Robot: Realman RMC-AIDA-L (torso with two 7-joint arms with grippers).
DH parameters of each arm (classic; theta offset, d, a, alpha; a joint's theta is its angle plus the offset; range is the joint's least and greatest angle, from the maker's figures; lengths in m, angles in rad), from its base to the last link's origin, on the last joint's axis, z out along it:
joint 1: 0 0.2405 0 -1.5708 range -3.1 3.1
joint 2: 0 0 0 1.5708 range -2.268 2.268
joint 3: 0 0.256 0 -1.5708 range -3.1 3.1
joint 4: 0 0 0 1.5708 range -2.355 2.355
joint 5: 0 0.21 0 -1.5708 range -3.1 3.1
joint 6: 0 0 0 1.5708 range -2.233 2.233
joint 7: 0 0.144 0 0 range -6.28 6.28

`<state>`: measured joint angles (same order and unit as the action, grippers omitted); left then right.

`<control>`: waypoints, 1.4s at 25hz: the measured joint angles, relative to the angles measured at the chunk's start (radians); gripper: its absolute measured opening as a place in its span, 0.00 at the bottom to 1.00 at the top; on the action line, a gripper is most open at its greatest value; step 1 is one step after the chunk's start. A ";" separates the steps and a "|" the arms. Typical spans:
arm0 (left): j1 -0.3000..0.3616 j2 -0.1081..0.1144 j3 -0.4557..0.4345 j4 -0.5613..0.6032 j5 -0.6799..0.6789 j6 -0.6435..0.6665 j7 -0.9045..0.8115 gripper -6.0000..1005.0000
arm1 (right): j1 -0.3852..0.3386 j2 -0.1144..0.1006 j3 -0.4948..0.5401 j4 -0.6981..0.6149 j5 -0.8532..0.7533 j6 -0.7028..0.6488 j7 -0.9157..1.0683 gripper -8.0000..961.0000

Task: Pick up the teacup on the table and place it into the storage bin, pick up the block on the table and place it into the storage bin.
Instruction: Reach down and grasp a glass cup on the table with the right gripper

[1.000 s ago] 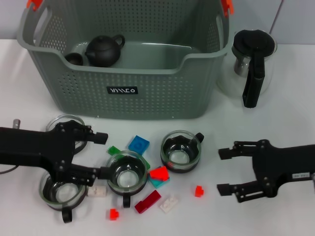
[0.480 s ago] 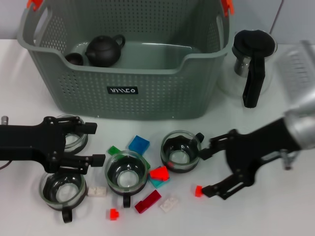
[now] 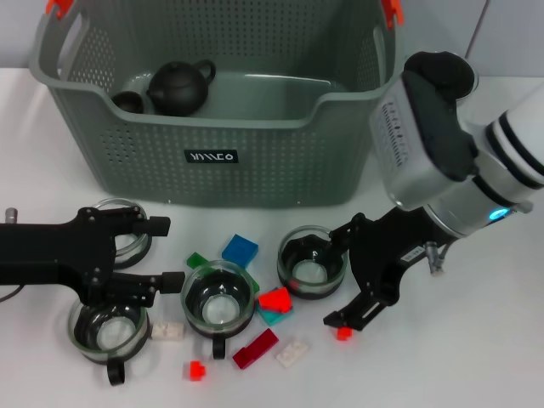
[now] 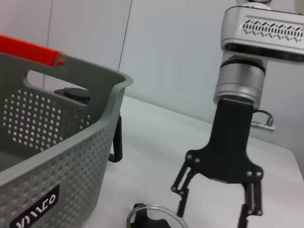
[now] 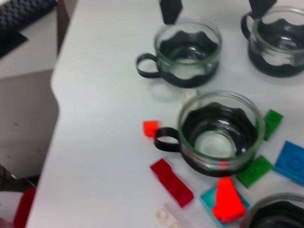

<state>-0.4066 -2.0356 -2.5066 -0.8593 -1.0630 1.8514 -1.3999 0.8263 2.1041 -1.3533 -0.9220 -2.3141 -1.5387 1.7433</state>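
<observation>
The grey-green storage bin [image 3: 255, 157] stands at the back and holds a black teapot [image 3: 180, 85] and a small dark cup. Several glass teacups in black holders stand in front of it: one on the right [image 3: 312, 262], one in the middle [image 3: 219, 299], two at the left [image 3: 106, 327]. Blocks lie among them, such as a blue block [image 3: 240, 249], a red block [image 3: 274, 298] and a small red block [image 3: 342, 333]. My right gripper [image 3: 336, 279] is open just right of the right teacup, holding nothing. My left gripper [image 3: 172, 252] is open and empty between the left cups and the middle one.
The glass pitcher's black handle [image 4: 116, 140] shows beyond the bin's corner; in the head view my right arm covers it. A dark red block [image 3: 255, 347] and a white block [image 3: 293, 351] lie near the front edge. The table's edge [image 5: 59, 109] is close beside the cups.
My right arm has swung in from the right and turned its wrist, bringing its open gripper down beside the right teacup. The left gripper has drawn back slightly. Cups and blocks are unmoved.
</observation>
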 joint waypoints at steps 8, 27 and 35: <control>0.002 0.000 0.000 0.017 -0.001 0.000 0.018 0.87 | -0.009 0.003 -0.142 0.003 -0.002 0.135 0.014 0.88; 0.008 -0.004 0.000 0.025 -0.002 0.000 0.026 0.87 | -0.005 0.005 -0.275 0.034 0.001 0.260 0.053 0.74; 0.011 -0.005 0.000 0.025 -0.002 0.000 0.026 0.87 | -0.001 0.005 -0.282 0.029 0.003 0.259 0.055 0.64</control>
<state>-0.3958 -2.0402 -2.5066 -0.8345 -1.0647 1.8515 -1.3743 0.8255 2.1087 -1.6351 -0.8934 -2.3114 -1.2799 1.7980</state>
